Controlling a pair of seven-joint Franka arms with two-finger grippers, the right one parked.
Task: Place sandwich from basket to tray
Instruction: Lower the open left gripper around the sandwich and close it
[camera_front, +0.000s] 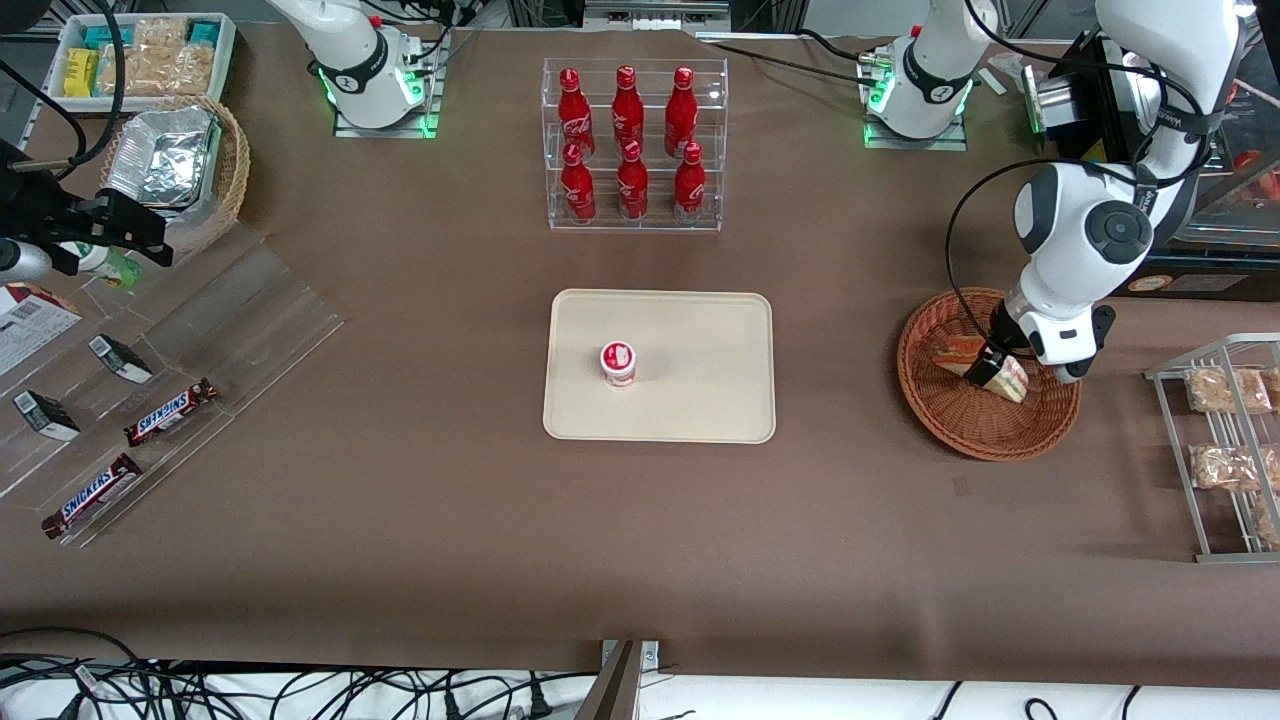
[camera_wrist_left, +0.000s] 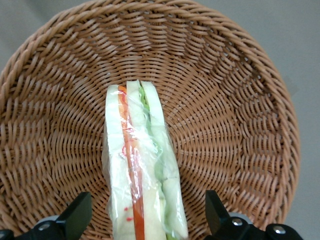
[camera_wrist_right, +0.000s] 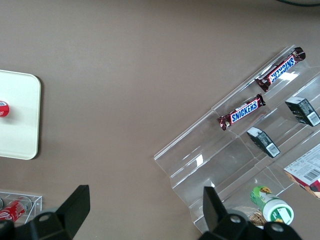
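The wrapped sandwich (camera_wrist_left: 142, 170), white bread with red, orange and green layers, lies in the reddish-brown wicker basket (camera_wrist_left: 235, 115). My left gripper (camera_wrist_left: 145, 220) is still above the basket, open, with one finger on each side of the sandwich and a gap between each finger and the wrap. In the front view the gripper (camera_front: 987, 370) sits over the middle of the sandwich (camera_front: 1012, 380) in the basket (camera_front: 960, 440), toward the working arm's end of the table. The cream tray (camera_front: 700, 340) lies at the table's middle.
A small red-and-white cup (camera_front: 618, 362) stands on the tray. A clear rack of red bottles (camera_front: 633, 145) stands farther from the front camera than the tray. A wire rack with bagged snacks (camera_front: 1225, 450) stands beside the basket. A clear display with Snickers bars (camera_front: 170, 412) lies toward the parked arm's end.
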